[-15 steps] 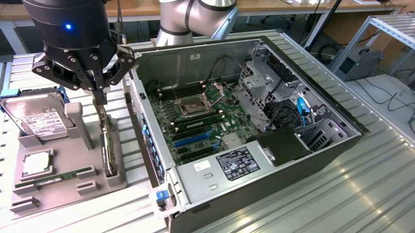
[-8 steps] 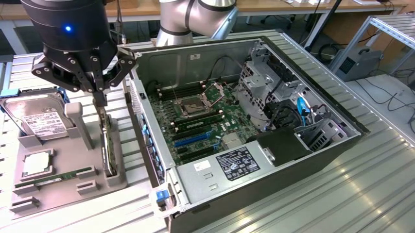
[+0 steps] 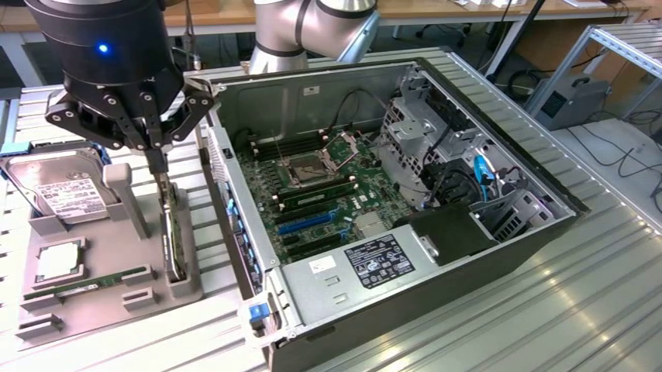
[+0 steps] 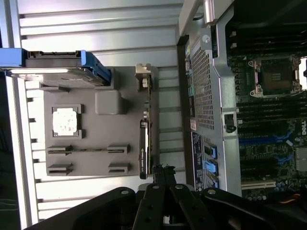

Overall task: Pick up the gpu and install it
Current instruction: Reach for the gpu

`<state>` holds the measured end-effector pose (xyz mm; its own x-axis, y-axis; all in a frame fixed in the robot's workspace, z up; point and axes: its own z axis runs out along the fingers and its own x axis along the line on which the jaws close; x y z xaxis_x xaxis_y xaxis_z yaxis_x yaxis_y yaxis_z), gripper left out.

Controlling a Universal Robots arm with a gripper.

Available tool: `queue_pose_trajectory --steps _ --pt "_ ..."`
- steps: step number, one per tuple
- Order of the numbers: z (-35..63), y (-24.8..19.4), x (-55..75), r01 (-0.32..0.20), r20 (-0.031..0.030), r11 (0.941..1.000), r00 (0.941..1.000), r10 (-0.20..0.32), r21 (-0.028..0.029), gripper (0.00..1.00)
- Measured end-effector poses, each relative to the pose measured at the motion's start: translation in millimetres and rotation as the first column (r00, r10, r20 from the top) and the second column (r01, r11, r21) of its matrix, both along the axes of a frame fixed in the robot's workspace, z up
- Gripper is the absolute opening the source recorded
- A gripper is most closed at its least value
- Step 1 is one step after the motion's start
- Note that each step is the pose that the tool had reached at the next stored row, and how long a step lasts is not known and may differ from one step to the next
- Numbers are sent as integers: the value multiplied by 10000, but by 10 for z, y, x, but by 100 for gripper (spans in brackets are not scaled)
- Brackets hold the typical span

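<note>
- Gripper (image 3: 157,167): fingers pressed together, pointing straight down.
- gpu (image 3: 178,232): stands on edge in a slot of the grey fixture tray (image 3: 104,306), directly beneath the fingertips. Whether the tips touch its upper edge cannot be determined.
- Other tray contents: hard drive (image 3: 64,192), processor (image 3: 58,261) and memory stick (image 3: 88,287), all on the far side of the gpu from the computer case (image 3: 310,93).
- Computer case: lies open just beside the gripper, motherboard (image 3: 321,194) exposed.

gpu (image 3: 178,240): dark green | tray (image 3: 129,252): grey | hard drive (image 3: 62,194): silver, white label | case (image 3: 445,322): black
</note>
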<state>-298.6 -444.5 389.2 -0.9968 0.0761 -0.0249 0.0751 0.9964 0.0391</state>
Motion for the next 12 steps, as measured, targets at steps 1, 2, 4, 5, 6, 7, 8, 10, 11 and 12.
queue_pose_trajectory --steps 1,2,4,5,6,7,8,10,11,12 --pt "0 -4 -7 0 0 10000 10000 0 -1 11" --pt "0 -6 -10 0 0 10000 10000 0 -2 11" --pt "0 -12 -20 0 -1 10000 10000 0 -3 11" --pt "-1 -15 -26 0 0 10000 10000 0 -3 11" --pt "-1 -18 -30 0 0 10000 10000 0 -4 11" --pt "-1 -20 -34 0 0 10000 10000 0 -5 11" --pt "-1 -23 -38 0 0 10000 10000 0 -5 11" --pt "-2 -27 -45 0 1 10000 10000 0 -7 11" --pt "-2 -29 -48 0 0 10000 10000 0 -8 11" --pt "-2 -31 -51 0 0 10000 10000 0 -8 11"
